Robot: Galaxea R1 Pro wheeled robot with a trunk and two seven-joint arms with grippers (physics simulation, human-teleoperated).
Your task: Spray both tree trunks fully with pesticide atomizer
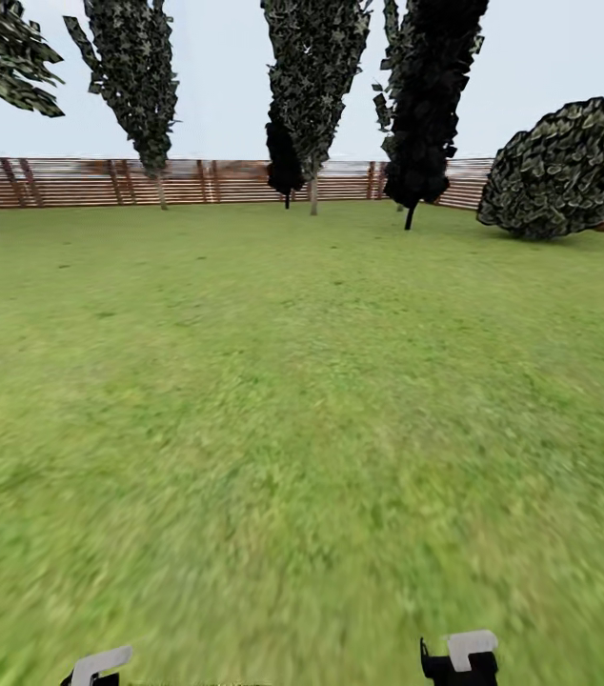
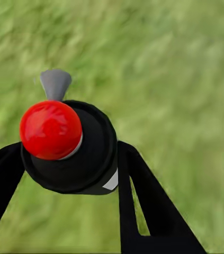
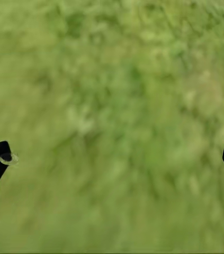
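Clamped between the left gripper's (image 2: 72, 174) fingers, the atomizer (image 2: 69, 145) rides red cap up for spraying, while the right gripper (image 3: 112, 159) hangs spread and empty over lawn (image 1: 302, 400); conifers (image 1: 316, 86) line the fence (image 1: 73, 181) at 12 o'clock.

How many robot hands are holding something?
1. The left gripper grips the black pesticide atomizer with a round red cap, above the green lawn. The right gripper is open and empty.
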